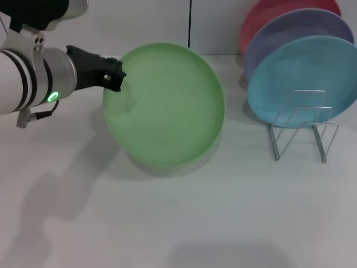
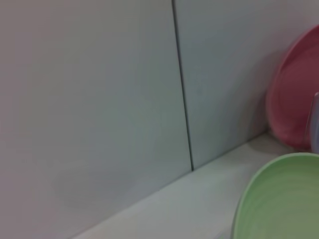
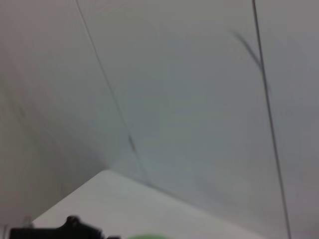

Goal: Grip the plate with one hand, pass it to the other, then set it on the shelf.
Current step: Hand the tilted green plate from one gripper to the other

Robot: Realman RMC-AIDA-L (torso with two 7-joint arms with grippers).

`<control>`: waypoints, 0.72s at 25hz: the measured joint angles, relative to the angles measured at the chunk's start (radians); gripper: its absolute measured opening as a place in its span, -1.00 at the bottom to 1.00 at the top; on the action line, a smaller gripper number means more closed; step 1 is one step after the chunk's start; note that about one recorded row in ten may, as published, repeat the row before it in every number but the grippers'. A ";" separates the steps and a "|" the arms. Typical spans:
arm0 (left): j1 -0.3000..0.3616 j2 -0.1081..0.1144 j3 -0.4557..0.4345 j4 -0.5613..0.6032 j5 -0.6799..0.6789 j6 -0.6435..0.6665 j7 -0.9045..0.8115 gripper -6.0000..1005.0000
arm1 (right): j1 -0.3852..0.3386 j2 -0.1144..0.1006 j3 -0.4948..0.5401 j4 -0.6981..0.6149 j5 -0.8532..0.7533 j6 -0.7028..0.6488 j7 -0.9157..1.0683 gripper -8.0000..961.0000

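Green plate [image 1: 167, 106] held at its left rim, lifted and tilted above the table [image 1: 167, 223].

Left gripper [image 1: 114, 75] is closed on the rim; right gripper is out of sight. The plate looks light, stiff and smooth, so the rim is the only grip; its face tilts toward the camera. The wire shelf [image 1: 301, 125] stands to the right.

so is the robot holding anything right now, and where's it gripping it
The left gripper holds the green plate by its left rim, tilted up off the table. The right gripper is out of view.

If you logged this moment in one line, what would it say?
left gripper: shut on green plate, lifted | right gripper: unseen | wire rack: front slots free
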 joint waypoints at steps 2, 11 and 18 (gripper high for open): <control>-0.002 0.000 0.000 -0.012 -0.001 0.003 0.000 -0.93 | 0.029 -0.008 0.020 0.024 -0.032 -0.048 0.021 0.54; 0.007 0.000 -0.001 -0.052 -0.006 0.008 0.000 -0.93 | 0.070 -0.016 -0.072 0.151 -0.163 -0.015 0.026 0.54; 0.017 0.000 -0.009 -0.085 -0.016 0.007 0.000 -0.93 | 0.107 -0.032 -0.121 0.251 -0.195 0.039 0.031 0.53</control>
